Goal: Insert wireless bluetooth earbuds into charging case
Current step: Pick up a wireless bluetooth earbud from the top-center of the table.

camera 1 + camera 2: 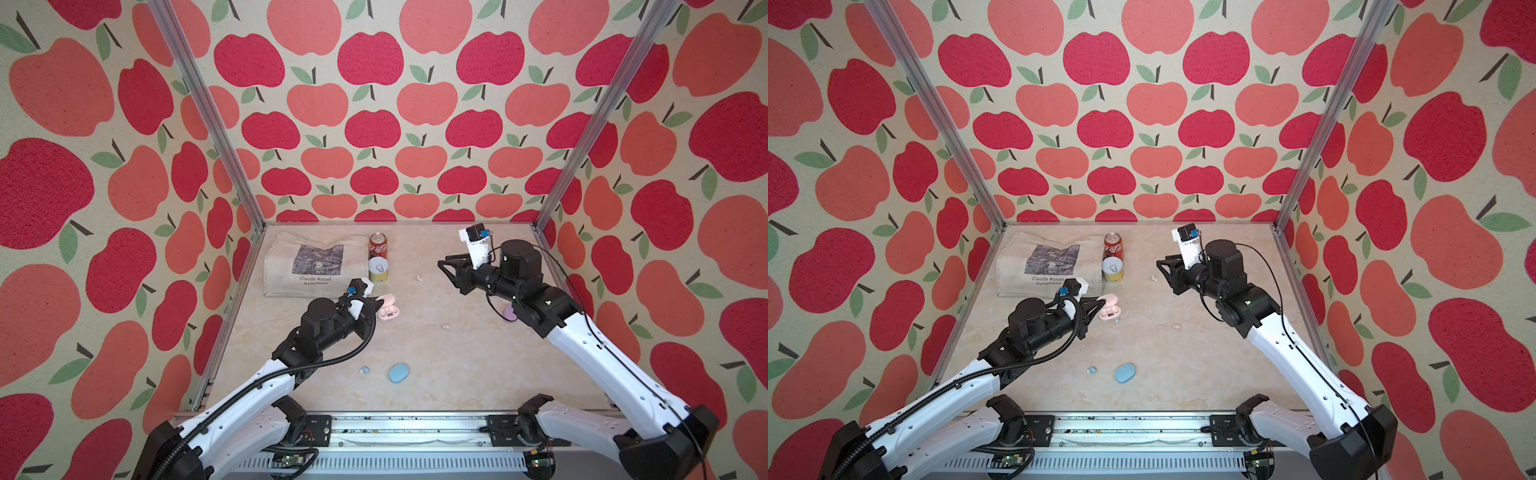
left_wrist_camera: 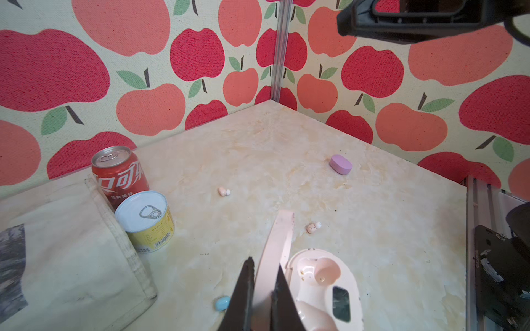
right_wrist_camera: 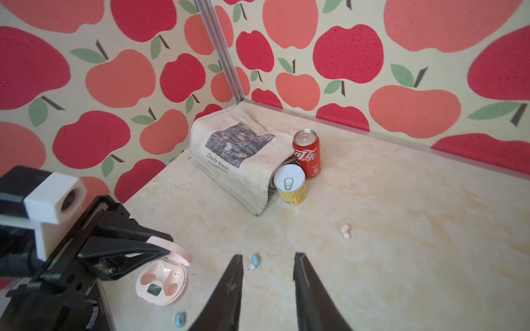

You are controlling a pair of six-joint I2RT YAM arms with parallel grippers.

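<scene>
The pink charging case [image 1: 390, 312] [image 1: 1111, 312] is held open in the air left of the table's middle, both sockets empty [image 2: 321, 275] [image 3: 160, 282]. My left gripper [image 1: 379, 302] [image 2: 263, 266] is shut on its raised lid [image 2: 279, 238]. Two pink earbuds [image 1: 419, 277] [image 1: 445, 327] [image 2: 223, 191] [image 2: 313, 227] lie loose mid-table. Blue earbuds lie below the case [image 3: 255, 259] [image 3: 179, 319] [image 2: 222, 303] and near the front [image 1: 365, 369] [image 1: 1091, 369]. My right gripper [image 1: 441, 266] [image 1: 1160, 268] [image 3: 266, 256] hangs open and empty above the table at the right.
A shut blue case [image 1: 399, 372] lies near the front. A purple case [image 2: 340, 164] sits at the right, half hidden under my right arm [image 1: 509, 312]. A canvas tote bag [image 1: 307, 266], a red cola can [image 1: 378, 245] and a yellow tin [image 1: 378, 270] stand at the back left.
</scene>
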